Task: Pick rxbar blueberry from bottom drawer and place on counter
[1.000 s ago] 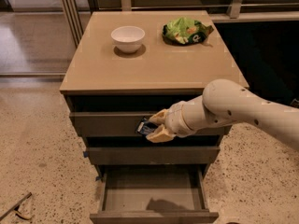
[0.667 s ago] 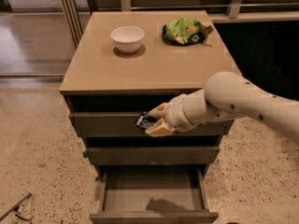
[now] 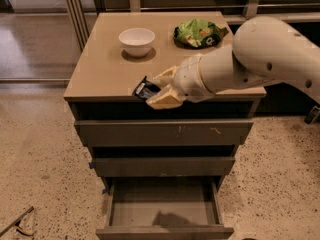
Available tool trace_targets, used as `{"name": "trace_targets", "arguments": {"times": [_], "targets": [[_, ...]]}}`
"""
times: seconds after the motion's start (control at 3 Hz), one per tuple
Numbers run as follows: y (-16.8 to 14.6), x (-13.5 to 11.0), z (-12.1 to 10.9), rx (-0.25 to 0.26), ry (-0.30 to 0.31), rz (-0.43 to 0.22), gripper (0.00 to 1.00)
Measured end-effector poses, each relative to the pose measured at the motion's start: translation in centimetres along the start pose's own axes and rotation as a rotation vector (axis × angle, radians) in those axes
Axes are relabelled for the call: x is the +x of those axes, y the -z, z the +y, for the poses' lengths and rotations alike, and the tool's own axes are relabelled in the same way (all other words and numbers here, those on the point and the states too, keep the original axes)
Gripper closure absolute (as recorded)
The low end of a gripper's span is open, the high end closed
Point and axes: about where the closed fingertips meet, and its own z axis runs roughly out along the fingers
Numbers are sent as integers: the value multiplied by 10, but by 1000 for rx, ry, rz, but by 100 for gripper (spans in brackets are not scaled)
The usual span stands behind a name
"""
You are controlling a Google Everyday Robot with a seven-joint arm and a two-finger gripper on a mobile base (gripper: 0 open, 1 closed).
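Observation:
My gripper (image 3: 156, 90) is shut on the rxbar blueberry (image 3: 145, 89), a small dark bar with pale print. It holds the bar in the air at the front edge of the counter (image 3: 105, 69), level with the beige top, near the middle of that edge. The white arm reaches in from the right. The bottom drawer (image 3: 164, 209) is pulled open below and looks empty; the arm's shadow lies in it.
A white bowl (image 3: 136, 40) stands on the counter at the back left. A green snack bag (image 3: 198, 32) lies at the back right. The two upper drawers (image 3: 165, 133) are shut. Speckled floor surrounds the cabinet.
The gripper has lifted the bar from in front of the top drawer to the counter's front edge. The arm has risen with it.

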Motion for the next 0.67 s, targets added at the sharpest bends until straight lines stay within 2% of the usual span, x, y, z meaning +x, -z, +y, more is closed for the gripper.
{"name": "trace_targets", "arguments": {"times": [0.67], "targets": [[5, -9, -6, 18, -5, 7, 100]]}}
